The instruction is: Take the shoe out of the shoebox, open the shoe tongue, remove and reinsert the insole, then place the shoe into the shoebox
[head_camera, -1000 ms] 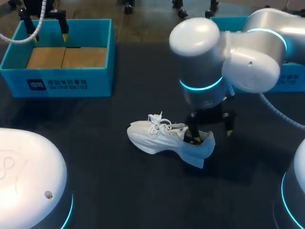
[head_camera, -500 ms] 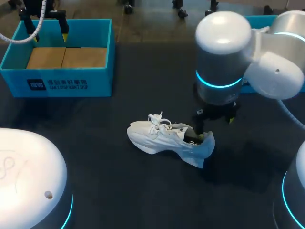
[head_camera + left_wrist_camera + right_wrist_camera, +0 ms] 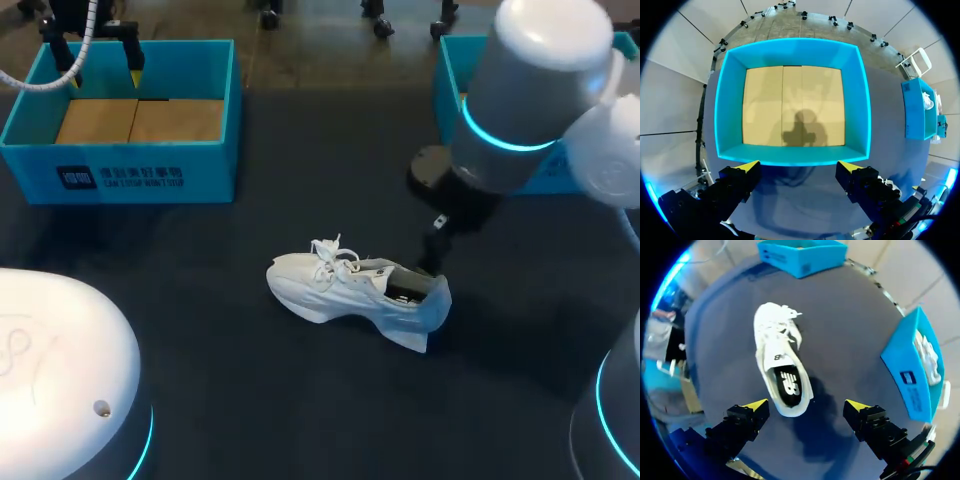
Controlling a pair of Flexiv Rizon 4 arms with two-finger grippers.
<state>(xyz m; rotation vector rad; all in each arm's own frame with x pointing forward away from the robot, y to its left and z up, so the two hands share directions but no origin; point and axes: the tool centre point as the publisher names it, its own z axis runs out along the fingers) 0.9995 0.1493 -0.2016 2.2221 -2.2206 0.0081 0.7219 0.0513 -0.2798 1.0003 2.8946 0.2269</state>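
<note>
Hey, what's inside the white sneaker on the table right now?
A dark insole shows through the heel opening of the sneaker. Further forward, the tongue and laces cover the interior, so the insole's front end cannot be seen.

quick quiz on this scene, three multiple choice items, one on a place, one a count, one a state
1. Where is the white shoe?
a) in a box
b) on the table
c) in a gripper

2. How many blue boxes are on the table?
a) one
b) three
c) two

3. What state is the right gripper in?
a) open
b) shut on the shoe
c) shut on an insole

Answers:
1 b: the shoe lies on the table, outside both boxes.
2 c: the left shoebox and the right box.
3 a: the right gripper has its fingers apart above the heel, touching nothing.
</note>
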